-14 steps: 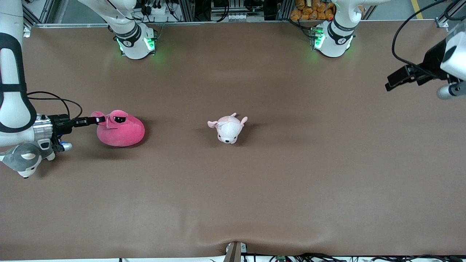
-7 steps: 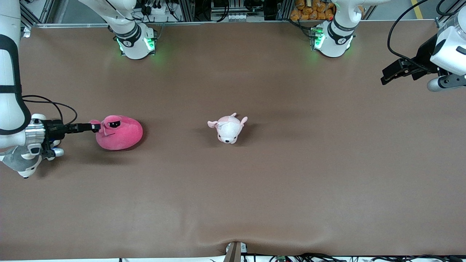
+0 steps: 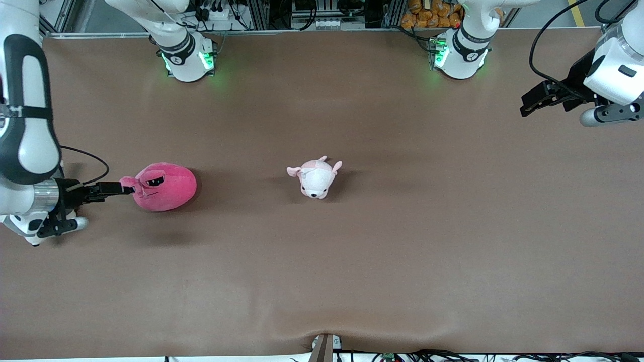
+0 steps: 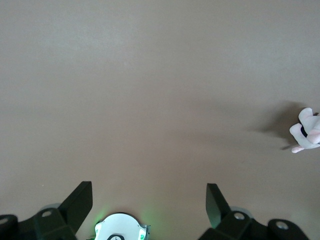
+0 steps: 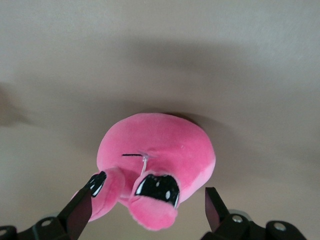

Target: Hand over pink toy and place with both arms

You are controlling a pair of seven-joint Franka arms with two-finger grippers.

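The pink toy [image 3: 164,186] lies on the brown surface [image 3: 352,261] toward the right arm's end, its 2 stalk eyes pointing at the right gripper [image 3: 123,188]. In the right wrist view that gripper's fingers [image 5: 80,212] stand wide apart on either side of the eye stalks, with no grip on the pink toy [image 5: 157,162]. The left gripper [image 3: 534,100] hangs over the surface at the left arm's end, fingers [image 4: 79,204] spread wide with nothing between them. A small pale puppy toy [image 3: 315,177] sits near the middle of the surface, well apart from the pink toy.
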